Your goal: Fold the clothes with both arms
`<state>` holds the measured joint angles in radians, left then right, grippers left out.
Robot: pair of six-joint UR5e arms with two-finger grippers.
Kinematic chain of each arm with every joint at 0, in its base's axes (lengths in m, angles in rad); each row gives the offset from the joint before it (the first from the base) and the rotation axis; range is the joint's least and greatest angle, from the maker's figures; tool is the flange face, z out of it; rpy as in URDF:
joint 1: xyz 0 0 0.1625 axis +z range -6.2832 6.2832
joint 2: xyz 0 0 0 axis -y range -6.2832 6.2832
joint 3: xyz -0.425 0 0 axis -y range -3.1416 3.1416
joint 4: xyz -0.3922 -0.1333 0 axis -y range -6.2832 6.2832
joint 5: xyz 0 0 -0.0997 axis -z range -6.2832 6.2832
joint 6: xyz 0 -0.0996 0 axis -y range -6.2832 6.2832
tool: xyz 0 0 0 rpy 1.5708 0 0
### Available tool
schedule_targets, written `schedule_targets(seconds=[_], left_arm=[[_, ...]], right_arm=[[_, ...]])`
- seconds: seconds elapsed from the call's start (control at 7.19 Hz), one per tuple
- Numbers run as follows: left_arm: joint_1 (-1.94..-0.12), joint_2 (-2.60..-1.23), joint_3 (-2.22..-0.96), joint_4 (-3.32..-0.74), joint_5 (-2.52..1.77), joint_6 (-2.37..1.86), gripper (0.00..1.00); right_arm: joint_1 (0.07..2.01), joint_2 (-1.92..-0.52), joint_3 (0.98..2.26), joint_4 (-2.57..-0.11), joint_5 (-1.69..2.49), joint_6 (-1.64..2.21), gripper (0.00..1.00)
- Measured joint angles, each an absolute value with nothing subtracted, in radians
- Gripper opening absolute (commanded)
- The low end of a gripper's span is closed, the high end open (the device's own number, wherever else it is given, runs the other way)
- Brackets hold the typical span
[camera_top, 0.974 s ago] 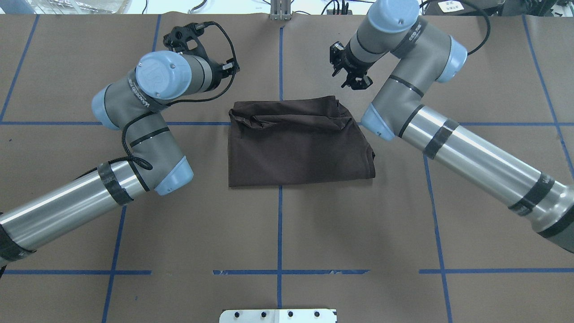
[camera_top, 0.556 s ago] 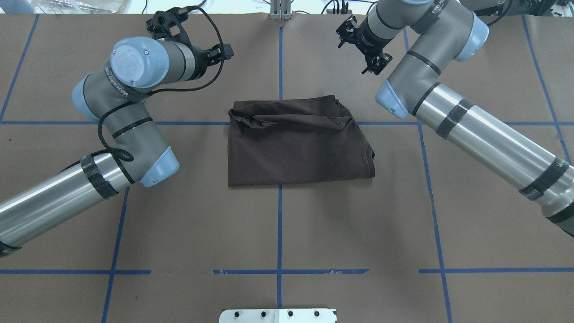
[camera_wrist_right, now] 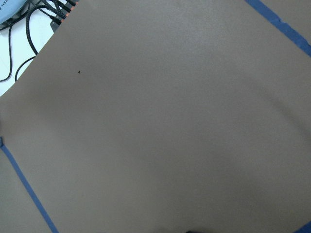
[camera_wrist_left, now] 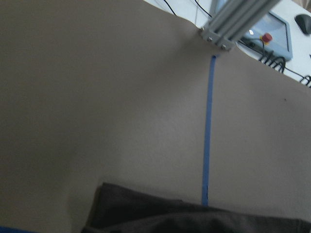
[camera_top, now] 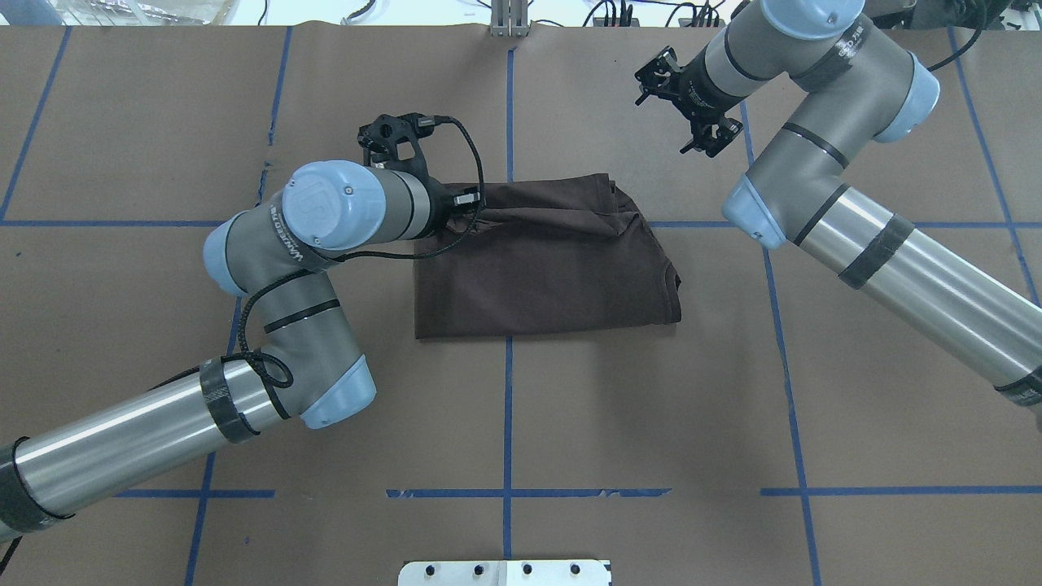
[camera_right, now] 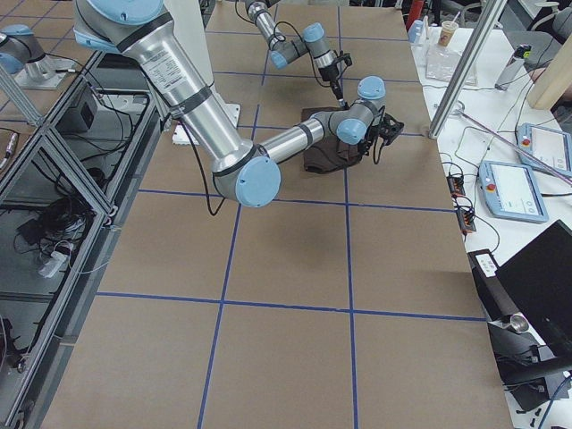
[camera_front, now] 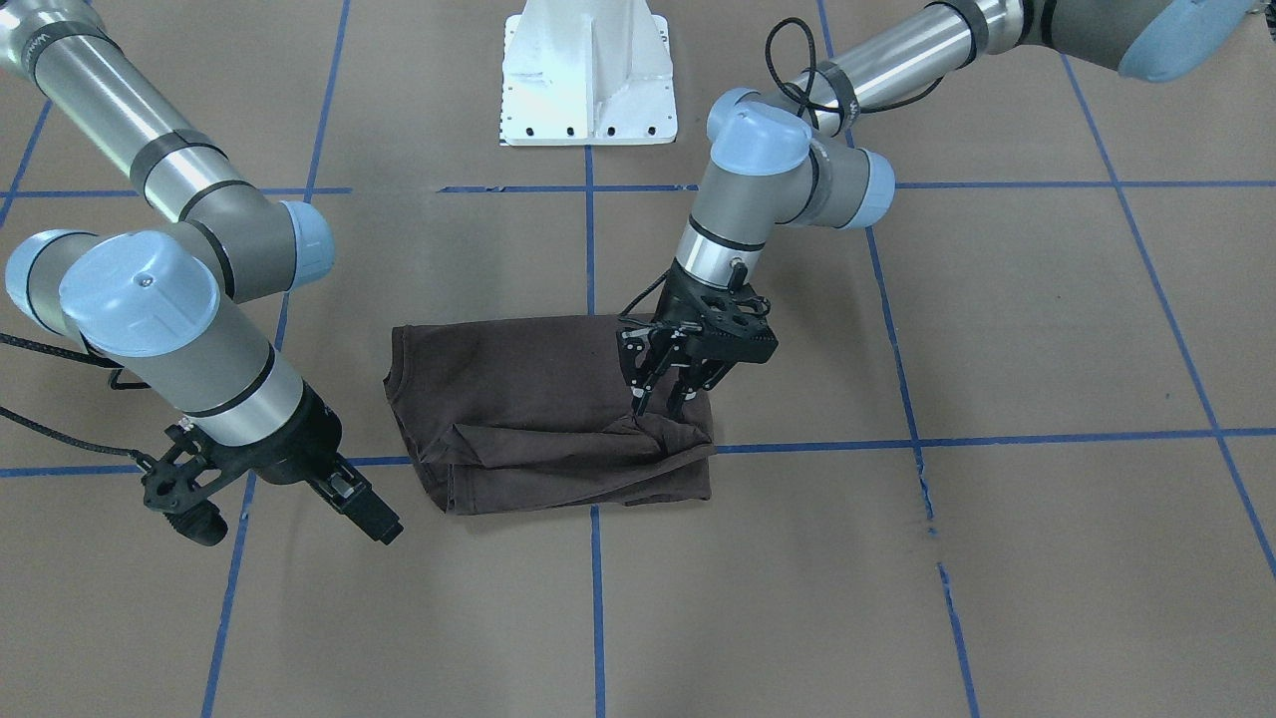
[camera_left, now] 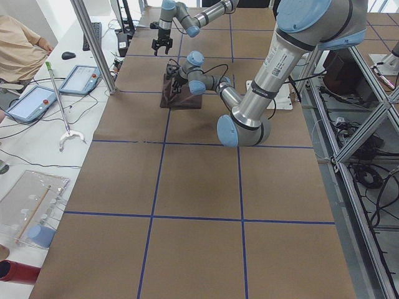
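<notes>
Cloth first: the dark brown T-shirt [camera_top: 553, 277] is lying folded into a rough rectangle at the middle of the paper-covered surface [camera_top: 521, 423]. Its longer side is running left to right, its near edge is sitting neat, and its far edge is bunching into ridges.

Left end effector [camera_front: 661, 404] is pointing down at a slant over the far left corner of that rectangle, right on the rumpled part. In the front-facing view its fingers [camera_front: 638, 394] are showing a narrow gap, with the tips still a little above the cloth, and I am not seeing them clamped on anything.

Right end effector [camera_top: 684, 110] is hanging beyond the far right corner, well apart from the shirt, over bare paper. Its fingers are wide apart.

So the left arm is the nearer one by a long way. From its tips the rest of the shirt is stretching away to the right and toward the robot. To my eye, that is making any fold from this corner a pull across that long axis, with the right arm needing its own corner to match.
</notes>
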<state>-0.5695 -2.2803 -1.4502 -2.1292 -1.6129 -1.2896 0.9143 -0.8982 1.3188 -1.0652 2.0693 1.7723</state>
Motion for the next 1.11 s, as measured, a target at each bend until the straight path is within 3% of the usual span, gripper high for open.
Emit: schedule_targets(seconds=[0.7,1.11], left_arm=[[-0.539,-2.388,-1.293,-2.032,-1.721,-1.108,0.0],[-0.612,-2.42,-1.22,-2.077,-1.718,-1.016,0.0]], right_arm=[[0.907,-0.904,1.336,-1.062,2.069,1.774,1.0],[0.903,-0.905,1.336,-1.063,2.069,1.776,1.0]])
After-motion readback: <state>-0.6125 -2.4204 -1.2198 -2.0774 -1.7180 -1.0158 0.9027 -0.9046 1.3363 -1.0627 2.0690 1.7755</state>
